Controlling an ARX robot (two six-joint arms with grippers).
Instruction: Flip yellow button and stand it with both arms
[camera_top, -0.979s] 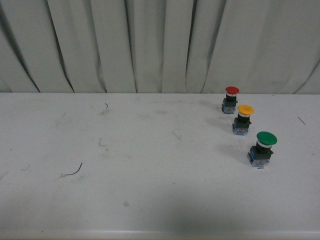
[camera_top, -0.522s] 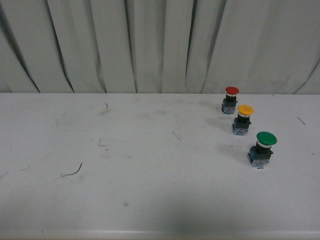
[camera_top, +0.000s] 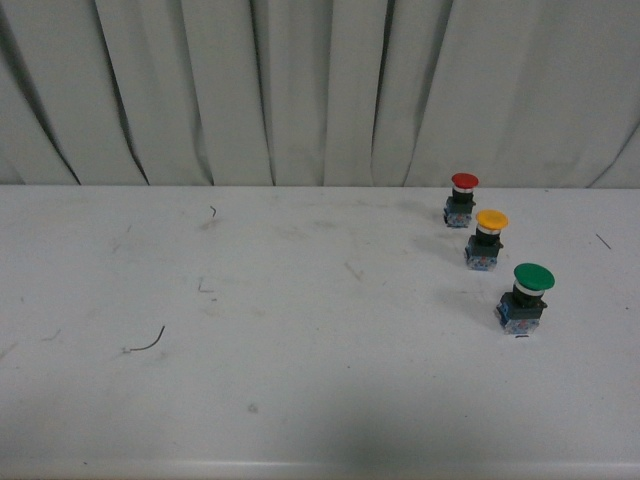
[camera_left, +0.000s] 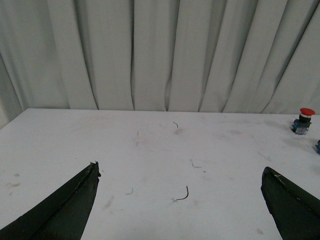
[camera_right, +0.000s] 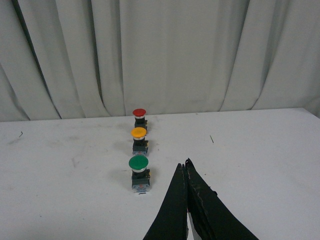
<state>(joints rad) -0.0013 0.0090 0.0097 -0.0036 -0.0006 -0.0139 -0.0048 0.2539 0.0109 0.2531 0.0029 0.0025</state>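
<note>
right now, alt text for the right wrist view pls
Three pushbuttons stand upright in a row on a white table: green button nearest, yellow button in the middle, red button farthest, before a pale curtain. The right tool, its black fingers together, is beside the green button without touching.

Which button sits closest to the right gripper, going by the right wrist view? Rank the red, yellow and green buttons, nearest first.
From the right gripper:
1. Green button, nearest, just beside the closed fingertips.
2. Yellow button, the middle of the row, beyond the green one.
3. Red button, farthest, closest to the curtain.
</note>
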